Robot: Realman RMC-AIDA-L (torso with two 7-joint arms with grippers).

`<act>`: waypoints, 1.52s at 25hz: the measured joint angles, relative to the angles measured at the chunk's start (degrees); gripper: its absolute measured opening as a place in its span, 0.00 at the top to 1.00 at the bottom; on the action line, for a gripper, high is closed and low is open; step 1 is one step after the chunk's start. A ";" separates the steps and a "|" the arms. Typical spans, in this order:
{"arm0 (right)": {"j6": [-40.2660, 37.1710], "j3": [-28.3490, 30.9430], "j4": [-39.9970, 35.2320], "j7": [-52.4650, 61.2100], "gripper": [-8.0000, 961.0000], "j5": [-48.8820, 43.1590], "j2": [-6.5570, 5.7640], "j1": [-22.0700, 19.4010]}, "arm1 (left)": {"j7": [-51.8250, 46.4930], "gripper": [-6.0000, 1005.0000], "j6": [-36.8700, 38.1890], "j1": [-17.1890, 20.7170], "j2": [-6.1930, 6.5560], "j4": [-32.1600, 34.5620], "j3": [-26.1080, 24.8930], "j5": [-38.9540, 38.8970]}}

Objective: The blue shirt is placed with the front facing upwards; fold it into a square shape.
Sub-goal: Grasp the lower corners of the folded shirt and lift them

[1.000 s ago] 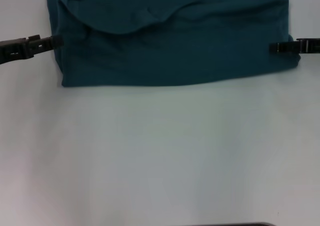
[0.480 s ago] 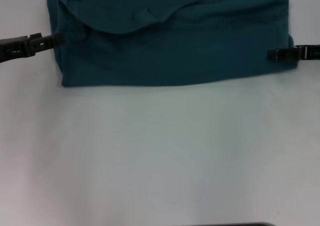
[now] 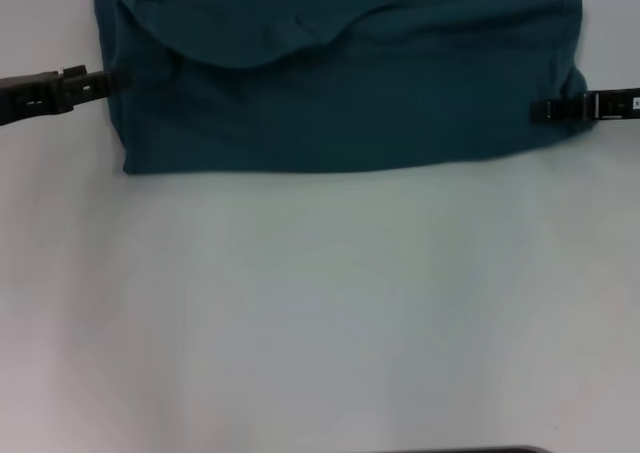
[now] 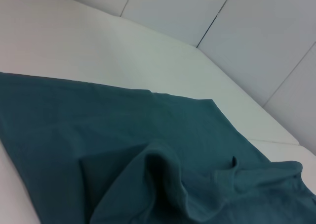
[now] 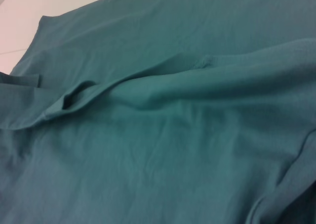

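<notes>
Shirt (image 3: 340, 93): dark teal-blue, plain, no print showing; same teal across folded layers in both wrist views. Table (image 3: 320, 303): white, plain. Left gripper (image 3: 105, 81): black. Right gripper (image 3: 545, 111): black, small white marks. Wall panels (image 4: 256, 31): pale grey-white, dark seam lines.

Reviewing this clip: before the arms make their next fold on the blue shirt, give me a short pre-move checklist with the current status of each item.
1. Left gripper at the blue shirt's left edge: ok.
2. Right gripper at the shirt's right edge: ok.
3. Both grips closed on fabric: cannot tell.
4. Shirt lying flat: not ok, a loose fold bulges along the top.
5. Near hem straight: not ok, it curves up toward the right end.
6. White table bare in front of the shirt: ok.
</notes>
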 joint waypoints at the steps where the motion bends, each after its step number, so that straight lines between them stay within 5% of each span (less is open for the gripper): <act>1: -0.02 0.00 -0.04 -0.02 0.43 0.05 -0.04 -0.09 | -0.02 0.16 0.00 0.00 0.03 0.08 0.17 0.00; 3: -0.04 0.00 -0.08 -0.07 0.44 0.10 -0.09 -0.22 | -0.14 0.16 0.00 0.00 0.08 0.25 0.47 0.04; 14: 0.24 0.38 -0.32 -0.21 0.91 0.19 -0.54 -0.23 | -1.16 0.16 -0.17 1.11 0.55 0.73 1.66 2.40; 38: 0.33 0.15 -0.44 0.10 0.94 0.31 -0.47 0.26 | -2.11 0.16 -8.39 -2.19 0.71 10.31 4.89 6.66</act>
